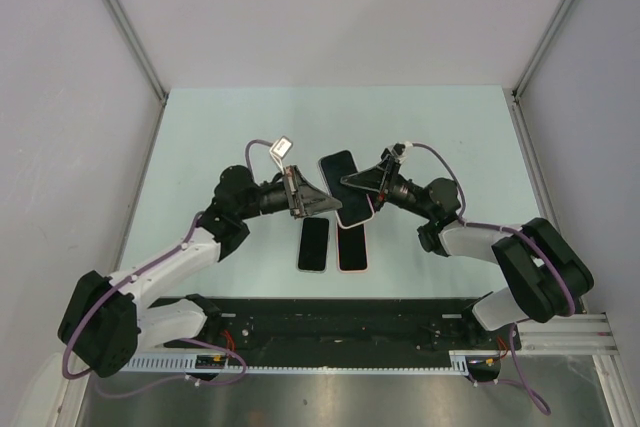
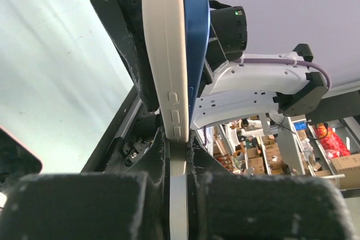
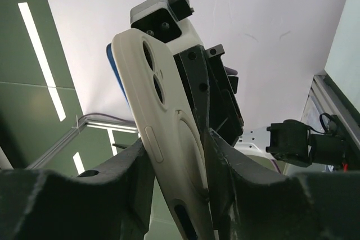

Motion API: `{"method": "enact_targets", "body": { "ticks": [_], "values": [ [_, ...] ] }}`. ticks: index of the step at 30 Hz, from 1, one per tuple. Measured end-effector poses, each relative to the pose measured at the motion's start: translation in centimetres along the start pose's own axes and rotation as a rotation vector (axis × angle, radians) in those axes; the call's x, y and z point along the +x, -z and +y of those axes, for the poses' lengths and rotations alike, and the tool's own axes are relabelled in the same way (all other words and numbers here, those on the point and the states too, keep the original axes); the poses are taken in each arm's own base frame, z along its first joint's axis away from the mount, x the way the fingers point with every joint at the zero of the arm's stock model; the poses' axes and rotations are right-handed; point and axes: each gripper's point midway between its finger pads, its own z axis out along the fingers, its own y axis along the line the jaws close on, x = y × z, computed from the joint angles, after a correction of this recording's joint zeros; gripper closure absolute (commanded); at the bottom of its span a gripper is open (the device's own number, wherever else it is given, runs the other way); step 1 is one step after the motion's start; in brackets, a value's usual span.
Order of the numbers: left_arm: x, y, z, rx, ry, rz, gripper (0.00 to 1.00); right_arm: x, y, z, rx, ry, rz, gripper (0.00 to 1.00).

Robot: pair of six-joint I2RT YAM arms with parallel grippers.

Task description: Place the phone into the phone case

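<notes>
A cream-white phone case [image 3: 169, 127] with camera cut-outs is held in the air above the table, with a blue phone [image 2: 197, 37] lying against its open side. In the top view the phone's black screen [image 1: 338, 169] faces up, and the pale case rim [image 1: 357, 219] shows at its near end. My left gripper [image 1: 316, 202] is shut on the case's edge [image 2: 169, 71] from the left. My right gripper [image 1: 354, 183] is partly open around the case from the right. How far the phone sits inside the case is hidden.
Two more phones lie flat on the table below the held one, one on the left [image 1: 313, 244] and a pink-edged one on the right [image 1: 351, 248]. The black base rail [image 1: 330, 322] runs along the near edge. White walls enclose the table.
</notes>
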Motion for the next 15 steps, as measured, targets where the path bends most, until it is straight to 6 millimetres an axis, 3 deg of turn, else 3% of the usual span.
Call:
{"method": "enact_targets", "body": {
  "ticks": [3, 4, 5, 7, 9, 15],
  "values": [
    [-0.1, -0.1, 0.2, -0.03, -0.009, 0.01, 1.0, -0.1, 0.0, -0.2, 0.006, -0.001, -0.001, 0.67],
    [-0.2, -0.1, 0.3, -0.041, -0.006, 0.014, 1.0, -0.2, 0.0, -0.2, 0.007, 0.003, -0.003, 0.79],
    [-0.2, -0.1, 0.2, -0.053, 0.003, 0.02, 1.0, -0.3, 0.1, -0.3, 0.008, 0.013, -0.004, 0.83],
    [-0.2, -0.2, 0.2, -0.073, 0.027, 0.028, 0.88, -0.4, 0.1, -0.8, 0.012, 0.053, -0.005, 0.9],
    [-0.2, -0.2, 0.2, -0.091, 0.058, 0.029, 0.72, -0.5, 0.1, -0.9, 0.009, 0.102, -0.004, 0.91],
    [-0.6, 1.0, 1.4, -0.153, 0.056, 0.019, 0.43, -0.1, 0.8, -2.1, 0.051, 0.058, 0.017, 0.89]
  ]
}}
